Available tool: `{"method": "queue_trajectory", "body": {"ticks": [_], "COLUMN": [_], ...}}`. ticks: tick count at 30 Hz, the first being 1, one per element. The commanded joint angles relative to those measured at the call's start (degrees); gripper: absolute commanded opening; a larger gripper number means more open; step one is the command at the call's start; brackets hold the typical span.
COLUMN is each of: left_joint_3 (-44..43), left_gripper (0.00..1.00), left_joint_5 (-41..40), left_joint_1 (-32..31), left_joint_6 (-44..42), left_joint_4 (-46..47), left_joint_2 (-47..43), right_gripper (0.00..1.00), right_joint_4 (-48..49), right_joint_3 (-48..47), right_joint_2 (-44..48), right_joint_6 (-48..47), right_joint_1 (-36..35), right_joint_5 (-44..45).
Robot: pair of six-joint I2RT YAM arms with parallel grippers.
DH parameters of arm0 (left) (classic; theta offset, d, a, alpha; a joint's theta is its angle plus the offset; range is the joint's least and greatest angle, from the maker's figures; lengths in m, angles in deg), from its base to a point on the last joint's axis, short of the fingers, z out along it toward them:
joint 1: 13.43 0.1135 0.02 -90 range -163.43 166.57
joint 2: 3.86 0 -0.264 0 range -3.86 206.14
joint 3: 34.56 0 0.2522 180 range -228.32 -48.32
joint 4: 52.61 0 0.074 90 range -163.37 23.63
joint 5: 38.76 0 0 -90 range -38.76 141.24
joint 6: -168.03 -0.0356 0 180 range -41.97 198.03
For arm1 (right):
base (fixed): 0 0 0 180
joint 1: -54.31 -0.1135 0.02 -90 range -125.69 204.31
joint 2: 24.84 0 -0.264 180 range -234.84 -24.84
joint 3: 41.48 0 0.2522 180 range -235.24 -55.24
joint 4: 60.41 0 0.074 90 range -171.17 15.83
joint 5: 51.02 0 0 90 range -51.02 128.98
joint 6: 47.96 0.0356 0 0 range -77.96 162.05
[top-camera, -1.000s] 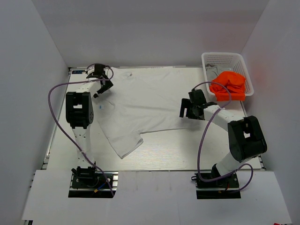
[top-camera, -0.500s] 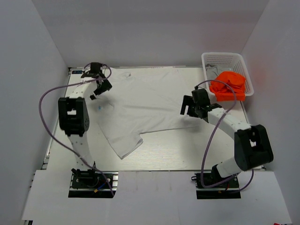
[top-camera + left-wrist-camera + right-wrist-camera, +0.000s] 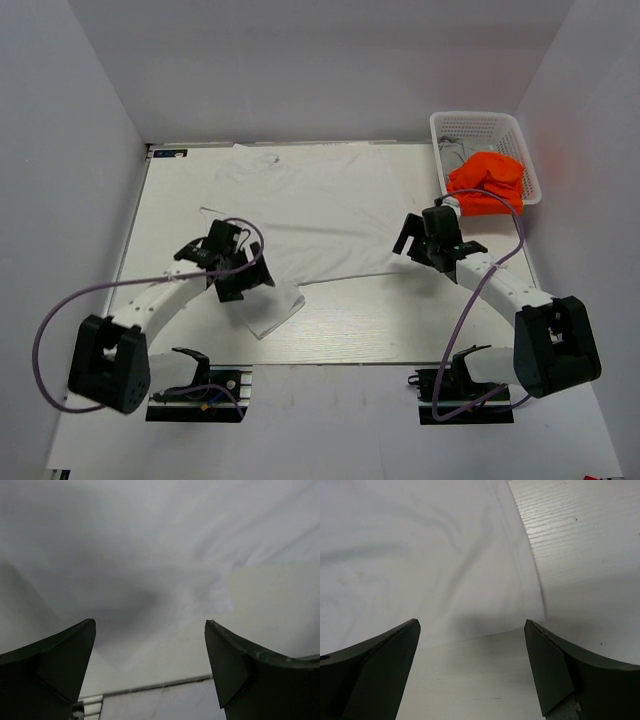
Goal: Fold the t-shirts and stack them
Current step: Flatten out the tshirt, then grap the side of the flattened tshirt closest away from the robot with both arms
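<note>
The white t-shirt (image 3: 320,205) lies spread flat on the table, collar at the left edge. One corner of it (image 3: 275,310) points to the near left. My left gripper (image 3: 248,283) is open and empty just above that corner. In the left wrist view, white cloth (image 3: 150,540) fills the upper part. My right gripper (image 3: 408,238) is open and empty at the shirt's right edge. The right wrist view shows the hem (image 3: 520,575) ahead of the fingers. The orange t-shirt (image 3: 487,182) lies bunched in the basket. A bit of the grey t-shirt (image 3: 452,150) shows behind it.
The white lattice basket (image 3: 478,124) stands at the far right corner of the table. Bare table (image 3: 400,320) lies in front of the shirt. The table's near edge rail (image 3: 150,686) shows in the left wrist view. White walls enclose the far, left and right sides.
My left arm has swung from the far left corner down to the shirt's near left corner. The right gripper has shifted a little to the right. The shirt's far left part now lies flat.
</note>
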Motion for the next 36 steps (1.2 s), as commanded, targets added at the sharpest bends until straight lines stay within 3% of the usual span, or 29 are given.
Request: {"method": "queue_trajectory", "body": {"ticks": [1,9,18,20,24,26,27,30,36], "left_joint_3": [3.14,9.04,11.49,12.02,12.55,12.55,12.55,11.33,8.24], "left_gripper": [1.0,0.93,0.8,0.73,0.47,0.39,0.24,0.03,0.0], "left_joint_5": [1.85,6.5,4.57,5.97,6.16,4.84,4.84,4.31,2.38], "left_joint_1": [-1.53,-6.02,-7.69,-7.69,-8.22,-8.22,-8.22,-8.22,-8.22], "left_joint_6": [5.62,7.31,7.84,7.22,6.52,6.52,6.52,6.52,8.1], "left_joint_4": [-4.61,-10.86,-7.36,-4.21,-2.96,-3.48,-3.48,-4.35,-8.49], "left_joint_2": [-8.99,-9.55,-4.01,-2.52,1.53,3.29,3.29,4.43,3.12], "right_gripper": [0.9,0.9,0.9,0.9,0.9,0.9,0.9,0.9,0.9], "right_joint_4": [3.11,3.45,3.45,2.93,1.7,1.7,1.61,0.65,2.04], "right_joint_3": [-0.55,1.73,2.78,3.13,4.71,6.12,6.47,7.79,8.23], "right_joint_2": [0.9,0.36,0.45,0.63,2.21,3.52,3.7,4.49,3.53], "right_joint_6": [-0.6,-0.7,-0.96,-1.05,-0.78,-0.69,-0.95,-0.61,-0.17], "right_joint_1": [0.57,1.53,2.68,2.77,3.47,3.99,4.0,4.26,4.79], "right_joint_5": [-2.28,-2.46,-2.81,-2.81,-1.58,-0.96,-1.14,-0.18,-0.88]}}
